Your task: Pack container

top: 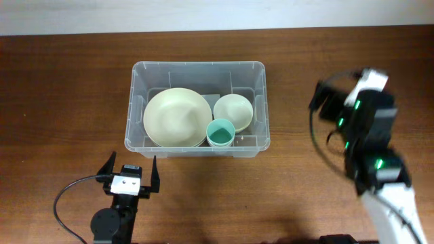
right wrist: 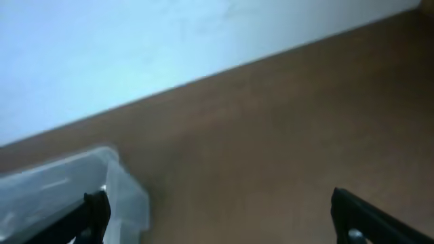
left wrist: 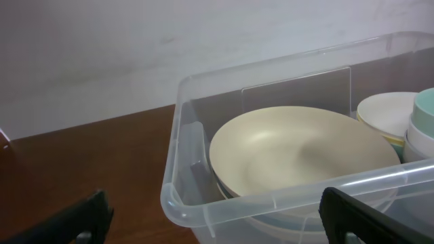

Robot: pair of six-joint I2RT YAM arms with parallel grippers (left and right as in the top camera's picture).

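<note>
No writing can be read; a pale patch on the base of the container (top: 196, 66), between the bowls, is too small to be made out. The container is set at the middle of the table (top: 61, 88), and a wide cream bowl (top: 176, 116), a small cream bowl (top: 234, 110) and a teal cup (top: 220, 133) are held in it. The left gripper (top: 132, 163) is seen just before the near wall, fingers spread with nothing between them. The right gripper (right wrist: 224, 217), blurred from overhead, is shown by its wrist view with fingers spread wide above bare table, only a corner of the container being caught at the left. What looks like a second rim beneath the wide bowl is shown most clearly in the left wrist view.
</note>
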